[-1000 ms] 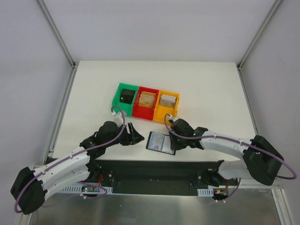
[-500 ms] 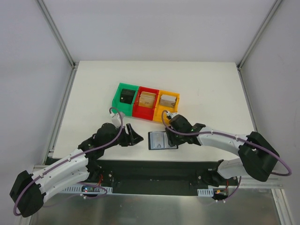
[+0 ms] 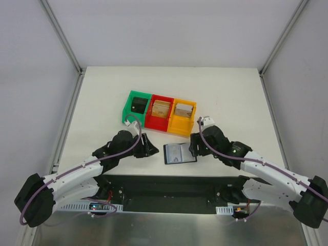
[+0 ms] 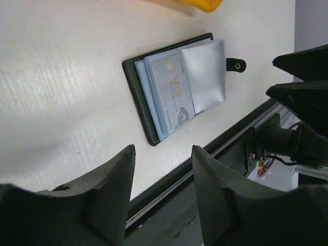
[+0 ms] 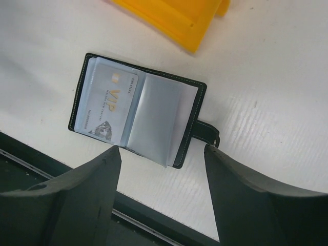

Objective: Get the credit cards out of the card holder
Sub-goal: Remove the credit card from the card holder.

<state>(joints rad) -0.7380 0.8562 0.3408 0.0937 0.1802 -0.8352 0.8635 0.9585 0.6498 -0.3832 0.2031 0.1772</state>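
Observation:
The black card holder lies open and flat on the white table near the front edge. It also shows in the left wrist view and in the right wrist view. A pale blue VIP card sits in its left half, and clear sleeves cover the right half. A snap tab sticks out on the right. My left gripper is open and empty, just left of the holder. My right gripper is open and empty, just right of it.
A green bin, a red bin and a yellow bin stand in a row behind the holder, each with something in it. The table's front edge and a dark rail run right below the holder.
The right arm has swung out to the right, and its gripper has let go of the holder. The holder has turned a little and now lies flat. The left gripper has barely moved.

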